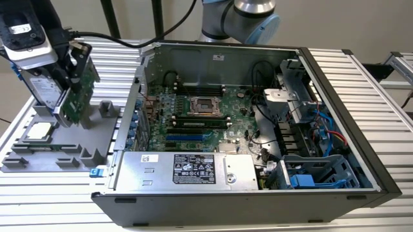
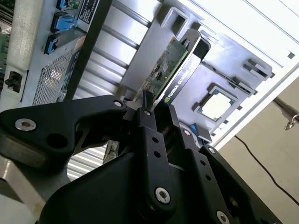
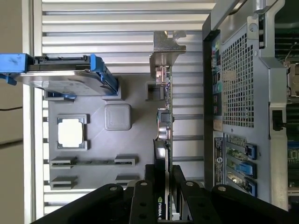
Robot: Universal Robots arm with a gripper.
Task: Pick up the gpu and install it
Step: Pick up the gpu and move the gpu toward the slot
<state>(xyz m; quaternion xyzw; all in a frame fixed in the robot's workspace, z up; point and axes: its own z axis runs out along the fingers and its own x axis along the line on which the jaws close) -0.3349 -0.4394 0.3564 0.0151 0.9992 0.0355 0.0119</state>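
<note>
– Green on one face, black on the other: is the gpu (image 2: 170, 65) held?
– Yes. The gripper (image 2: 156, 106) is pinched on the card's edge, one of the fingers (image 2: 149, 126) on each face, as is shown in both wrist views.
– Where is the card found?
– It is kept upright over the grey tray (image 3: 93, 144), at the exterior view's left, just beside the hard drive (image 1: 44, 89) and outside the case (image 1: 226, 212). Whether its lower edge is free of the tray cannot be told.
– Which step is judged to be in hand?
– The pick-up. The grasp is made, but nothing is installed: the slots (image 1: 187, 137) on the motherboard (image 1: 193, 121) are seen unoccupied.
– What would be asked of the move after this?
– It is judged that the card must be kept straight, so that it is not jammed in the tray or knocked on the drive. For seating, its edge has to be lined up with a slot, and its metal bracket (image 3: 166, 49) with the case's rear.
</note>
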